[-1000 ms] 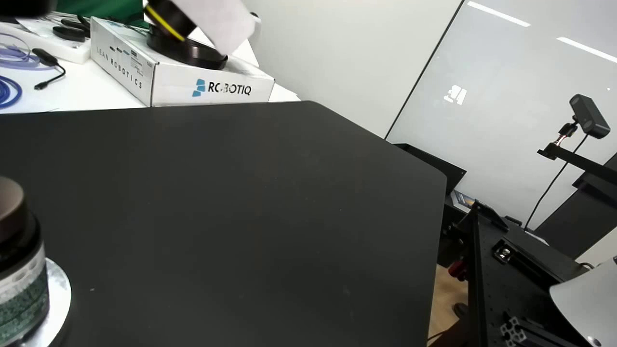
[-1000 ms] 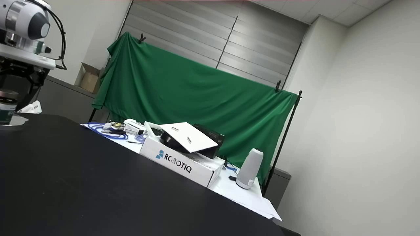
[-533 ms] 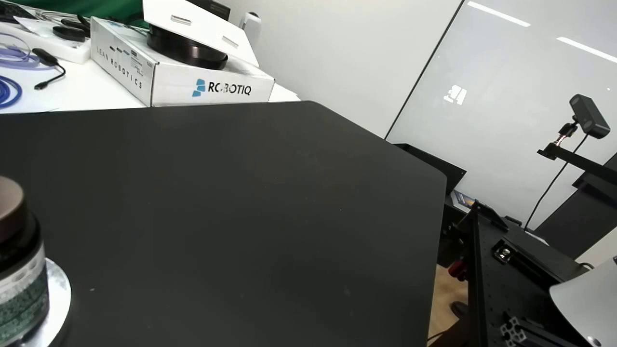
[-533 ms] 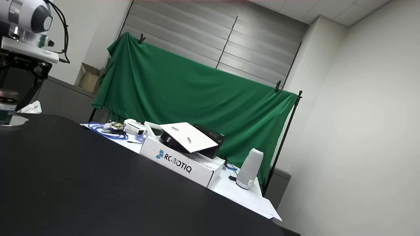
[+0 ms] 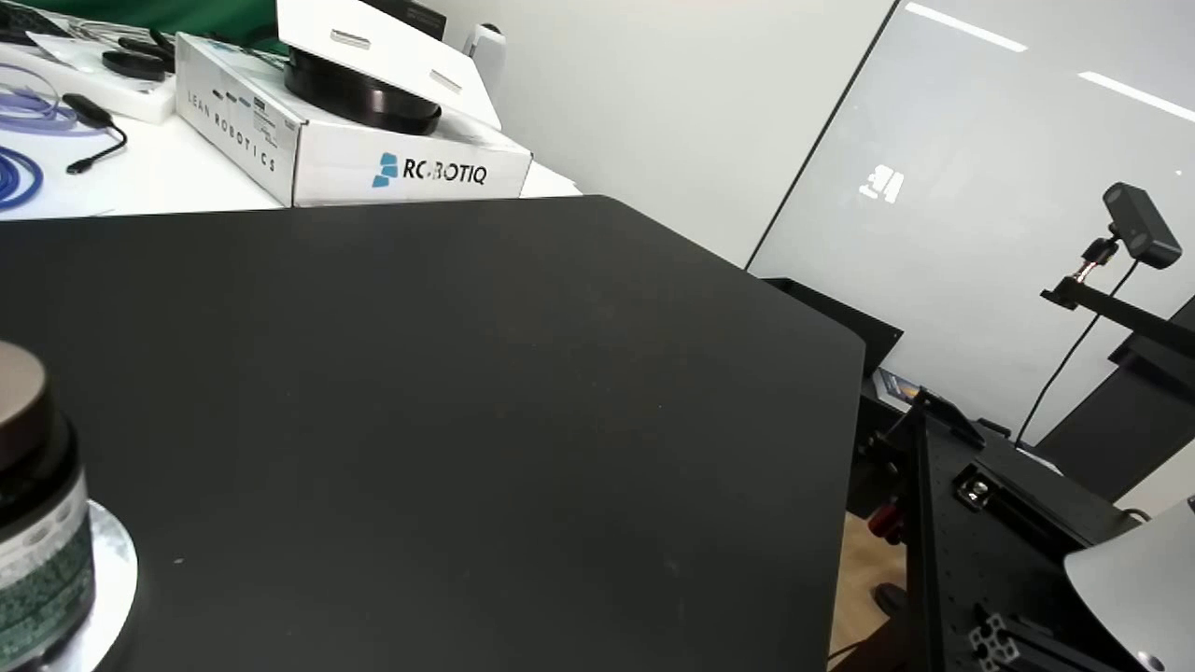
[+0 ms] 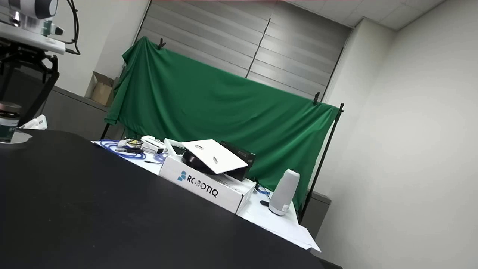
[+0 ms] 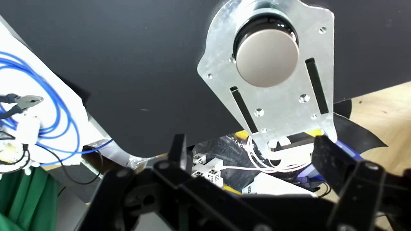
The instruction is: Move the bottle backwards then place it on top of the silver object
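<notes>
Squat smooth-capped bottle (image 7: pixel 267 54) on slotted silver plate (image 7: pixel 282 102); black gripper (image 7: pixel 249 142), fingers (image 7: pixel 176 150) wide apart

The gripper (image 7: pixel 247 144) has a wide passage between its fingers; the bottle (image 7: pixel 266 54) stands outside it, upright on the plate (image 7: pixel 282 101). Bare plate shows to both sides of the bottle in the wrist view, room for a finger. A hand could sweep low across the table (image 5: pixel 448 411); beyond its edge, the box (image 5: pixel 411 182) and tilted panel (image 5: pixel 392 58) block the way in both exterior views.
</notes>
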Tool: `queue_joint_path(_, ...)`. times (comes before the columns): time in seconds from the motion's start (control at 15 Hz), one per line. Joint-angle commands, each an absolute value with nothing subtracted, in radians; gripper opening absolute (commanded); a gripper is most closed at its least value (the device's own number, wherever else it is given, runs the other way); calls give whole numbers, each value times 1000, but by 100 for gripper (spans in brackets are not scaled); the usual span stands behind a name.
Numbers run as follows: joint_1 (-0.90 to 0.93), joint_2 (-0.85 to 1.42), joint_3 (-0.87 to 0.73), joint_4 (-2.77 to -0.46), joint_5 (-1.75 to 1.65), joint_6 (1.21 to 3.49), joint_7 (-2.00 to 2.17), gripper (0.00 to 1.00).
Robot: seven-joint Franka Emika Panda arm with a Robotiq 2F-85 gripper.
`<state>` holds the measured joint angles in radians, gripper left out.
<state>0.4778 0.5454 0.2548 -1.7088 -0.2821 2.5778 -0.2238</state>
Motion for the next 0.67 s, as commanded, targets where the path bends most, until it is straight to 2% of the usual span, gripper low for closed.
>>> queue_joint_path(0.0,498,411,230,-1822,-323,2597,-115,100)
queue_joint_path(0.2,492,337,230,-1884,-340,2599,-70,100)
queue_joint_path(0.27,476,415,261,-1800,-313,2578,-140,100)
queue_joint_path(0.6,475,415,264,-1809,-315,2577,-139,100)
